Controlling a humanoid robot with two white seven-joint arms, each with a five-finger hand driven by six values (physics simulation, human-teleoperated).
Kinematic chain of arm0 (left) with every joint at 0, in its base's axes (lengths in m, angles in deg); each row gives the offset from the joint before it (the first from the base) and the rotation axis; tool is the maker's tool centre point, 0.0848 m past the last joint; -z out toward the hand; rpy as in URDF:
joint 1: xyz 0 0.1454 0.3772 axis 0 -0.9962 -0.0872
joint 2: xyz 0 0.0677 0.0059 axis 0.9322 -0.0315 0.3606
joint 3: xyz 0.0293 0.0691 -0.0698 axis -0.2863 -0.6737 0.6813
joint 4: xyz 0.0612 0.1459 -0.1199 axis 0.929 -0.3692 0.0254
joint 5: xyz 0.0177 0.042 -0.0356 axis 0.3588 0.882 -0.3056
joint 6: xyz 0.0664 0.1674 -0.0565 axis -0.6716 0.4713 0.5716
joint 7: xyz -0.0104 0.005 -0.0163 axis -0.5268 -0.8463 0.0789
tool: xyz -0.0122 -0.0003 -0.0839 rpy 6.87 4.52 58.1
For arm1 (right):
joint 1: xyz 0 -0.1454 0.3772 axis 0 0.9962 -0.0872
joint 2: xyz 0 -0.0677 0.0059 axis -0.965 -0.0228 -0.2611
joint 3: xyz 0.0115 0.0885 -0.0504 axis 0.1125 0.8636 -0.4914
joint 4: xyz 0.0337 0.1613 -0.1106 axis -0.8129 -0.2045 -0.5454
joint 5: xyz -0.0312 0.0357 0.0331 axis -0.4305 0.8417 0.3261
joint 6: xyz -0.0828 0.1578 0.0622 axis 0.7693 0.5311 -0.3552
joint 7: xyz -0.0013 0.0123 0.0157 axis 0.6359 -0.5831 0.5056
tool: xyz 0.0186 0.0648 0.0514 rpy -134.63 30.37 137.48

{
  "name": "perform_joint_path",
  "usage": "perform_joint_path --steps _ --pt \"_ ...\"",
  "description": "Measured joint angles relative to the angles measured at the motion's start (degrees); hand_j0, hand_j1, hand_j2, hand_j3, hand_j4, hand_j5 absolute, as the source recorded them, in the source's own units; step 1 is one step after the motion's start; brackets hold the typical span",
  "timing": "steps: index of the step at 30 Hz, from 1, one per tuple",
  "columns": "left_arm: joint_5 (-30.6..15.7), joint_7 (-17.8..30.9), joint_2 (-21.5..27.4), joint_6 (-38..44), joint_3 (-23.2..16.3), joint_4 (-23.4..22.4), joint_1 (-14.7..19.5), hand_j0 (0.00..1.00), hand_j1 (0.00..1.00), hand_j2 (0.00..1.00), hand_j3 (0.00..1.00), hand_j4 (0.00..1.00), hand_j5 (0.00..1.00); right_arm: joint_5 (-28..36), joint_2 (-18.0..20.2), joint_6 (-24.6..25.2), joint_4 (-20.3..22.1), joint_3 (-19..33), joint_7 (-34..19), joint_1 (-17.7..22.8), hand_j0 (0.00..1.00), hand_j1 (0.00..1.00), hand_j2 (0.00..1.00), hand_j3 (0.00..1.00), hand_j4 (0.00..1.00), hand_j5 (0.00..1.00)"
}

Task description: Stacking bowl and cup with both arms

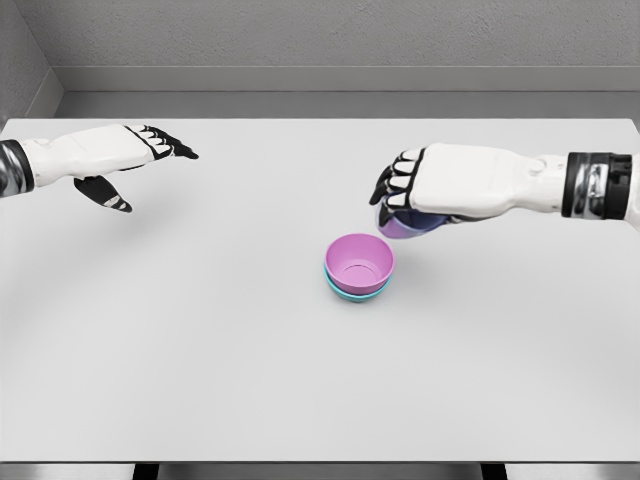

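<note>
A pink bowl [359,262] sits nested in a teal bowl [345,291] near the middle of the white table [200,350]. Just up and right of the bowls, my right hand [400,195] holds a purple cup [408,226] tilted in the air, its fingers curled over the top of it. Most of the cup is hidden under the palm. Far to the left, my left hand [150,160] hovers above the table with its fingers stretched out flat and the thumb hanging below, holding nothing.
A grey wall [320,40] runs behind the table's far edge. The table's front edge lies at the bottom of the picture.
</note>
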Motion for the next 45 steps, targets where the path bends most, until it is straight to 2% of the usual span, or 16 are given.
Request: perform_joint_path --steps 26,45 --pt "0.07 0.00 0.04 0.00 0.02 0.03 0.00 1.00 1.00 1.00 1.00 1.00 1.00 -0.07 -3.46 -0.02 0.08 -0.99 -0.10 0.62 0.62 0.62 0.62 0.62 0.62 0.62" --pt "0.01 0.00 0.01 0.00 0.38 0.07 -0.26 1.00 1.00 1.00 1.00 1.00 1.00 -0.01 -3.82 -0.01 0.08 -1.10 -0.07 2.72 0.62 0.62 0.62 0.62 0.62 0.62"
